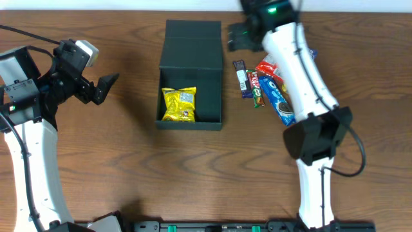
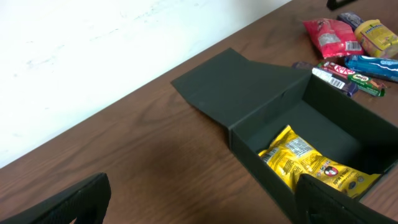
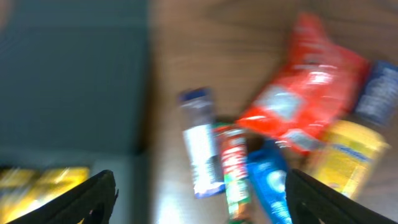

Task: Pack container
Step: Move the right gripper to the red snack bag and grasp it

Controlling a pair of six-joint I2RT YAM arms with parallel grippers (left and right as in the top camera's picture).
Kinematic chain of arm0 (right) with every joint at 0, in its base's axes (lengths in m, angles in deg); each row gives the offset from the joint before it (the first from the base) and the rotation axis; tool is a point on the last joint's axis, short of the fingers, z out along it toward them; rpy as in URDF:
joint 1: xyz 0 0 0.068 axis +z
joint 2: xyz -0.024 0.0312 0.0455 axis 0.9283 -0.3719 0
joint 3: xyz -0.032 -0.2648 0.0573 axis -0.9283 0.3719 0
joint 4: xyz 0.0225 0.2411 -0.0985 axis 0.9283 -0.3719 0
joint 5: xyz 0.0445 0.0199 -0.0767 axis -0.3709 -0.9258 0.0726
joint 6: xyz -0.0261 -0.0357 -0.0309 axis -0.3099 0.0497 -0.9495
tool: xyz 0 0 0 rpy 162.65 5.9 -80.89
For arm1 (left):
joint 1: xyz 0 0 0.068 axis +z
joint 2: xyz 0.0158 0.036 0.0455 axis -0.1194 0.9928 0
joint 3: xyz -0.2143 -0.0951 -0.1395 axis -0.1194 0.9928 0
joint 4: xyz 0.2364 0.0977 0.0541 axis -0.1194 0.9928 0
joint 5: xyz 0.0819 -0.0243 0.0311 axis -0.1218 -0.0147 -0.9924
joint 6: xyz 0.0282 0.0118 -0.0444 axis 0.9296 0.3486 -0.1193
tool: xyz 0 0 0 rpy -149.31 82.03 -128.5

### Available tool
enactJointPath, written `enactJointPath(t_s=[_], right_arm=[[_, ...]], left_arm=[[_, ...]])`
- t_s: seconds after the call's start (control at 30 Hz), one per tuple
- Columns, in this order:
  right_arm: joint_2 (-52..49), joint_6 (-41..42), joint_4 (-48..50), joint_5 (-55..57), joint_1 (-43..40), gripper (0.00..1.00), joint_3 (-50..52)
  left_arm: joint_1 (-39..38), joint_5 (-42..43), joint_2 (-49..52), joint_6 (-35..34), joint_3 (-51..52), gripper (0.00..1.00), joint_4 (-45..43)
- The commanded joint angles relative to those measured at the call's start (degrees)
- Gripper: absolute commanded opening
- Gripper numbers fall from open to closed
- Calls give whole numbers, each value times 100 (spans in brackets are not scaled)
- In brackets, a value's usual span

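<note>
Left fingers [image 2: 68, 202] and right fingers [image 3: 87, 199] are spread, empty; KitKat bar [image 2: 337, 67] lies beside the container [image 2: 249, 93].

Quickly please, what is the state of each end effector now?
Left end effector: open, holding nothing.
Right end effector: open, holding nothing.

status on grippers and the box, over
Left gripper open, empty. Right gripper open, empty, near the loose snacks. Container lid open, one yellow packet inside. Nothing blocking the opening.
</note>
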Motion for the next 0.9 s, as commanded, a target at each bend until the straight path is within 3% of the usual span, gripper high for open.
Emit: enactJointPath(t_s=[0.0, 0.33, 0.87], right_arm=[[-463, 557, 55, 83, -291, 90, 13], [-1137, 811, 579, -168, -780, 89, 13], [-1613, 1239, 396, 140, -997, 86, 15]], left_arm=[[13, 87, 50, -109, -35, 95, -9], [13, 87, 50, -249, -35, 95, -173], [13, 85, 50, -389, -35, 95, -382]])
